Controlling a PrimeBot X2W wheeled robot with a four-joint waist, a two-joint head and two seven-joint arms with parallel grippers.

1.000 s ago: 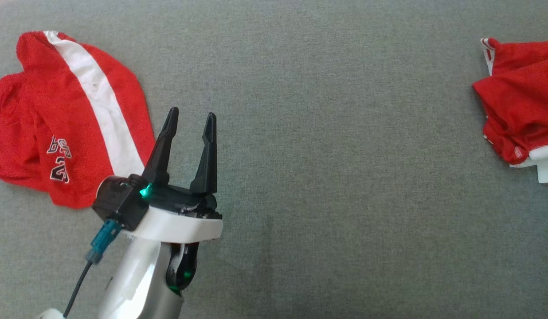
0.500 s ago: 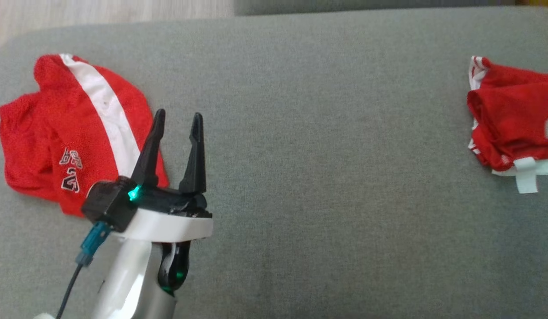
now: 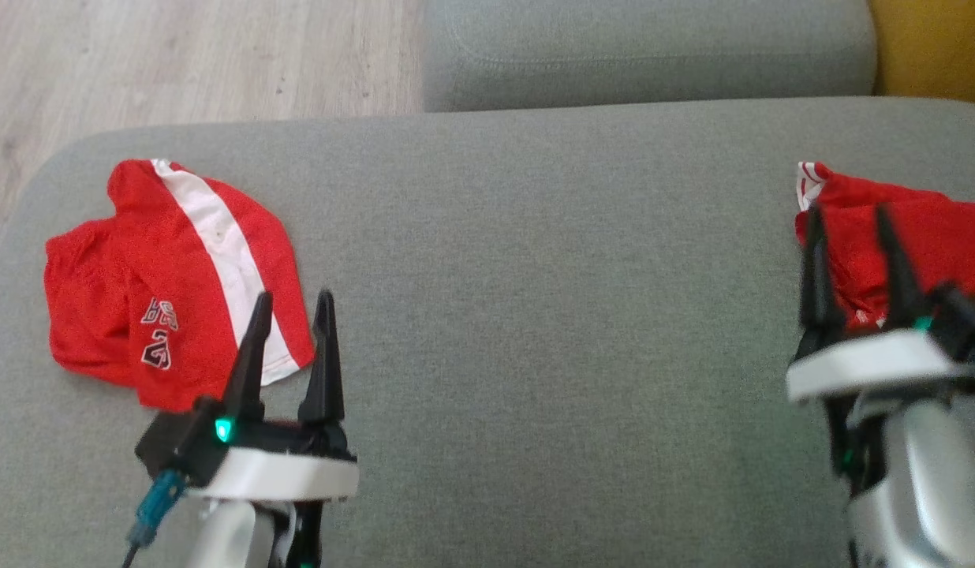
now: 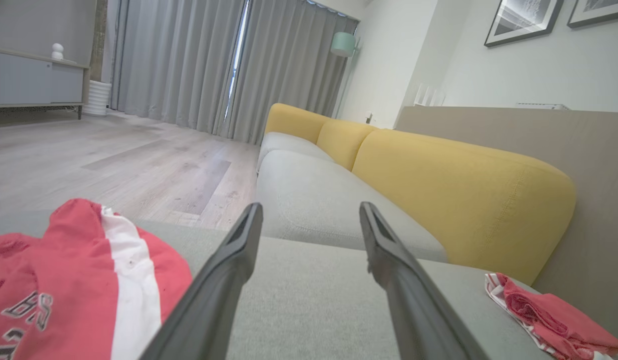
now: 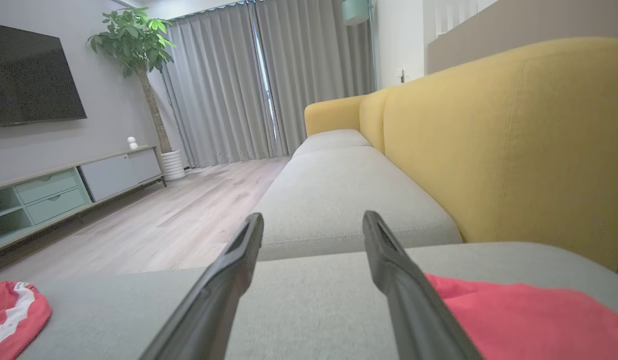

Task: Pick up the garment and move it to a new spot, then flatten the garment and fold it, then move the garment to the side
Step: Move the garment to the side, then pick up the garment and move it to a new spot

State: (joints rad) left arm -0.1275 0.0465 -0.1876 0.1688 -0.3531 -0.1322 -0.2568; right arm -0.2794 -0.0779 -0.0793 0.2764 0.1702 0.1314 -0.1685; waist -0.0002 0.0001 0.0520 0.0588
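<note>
Lying folded at the frame's left on the cushion (image 3: 535,315), the garment (image 3: 172,292) is judged set aside, so the left gripper (image 3: 293,295) beside it is held parted and empty; the right gripper (image 3: 844,209) is likewise parted before a red pile (image 3: 941,229).

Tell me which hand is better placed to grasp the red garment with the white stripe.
Left. The open left hand sits at the near corner of the striped garment. The right hand is across the grey cushion, at the other red garment.

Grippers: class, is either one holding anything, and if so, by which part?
Nothing is held: the left gripper and the right gripper are open and empty.
</note>
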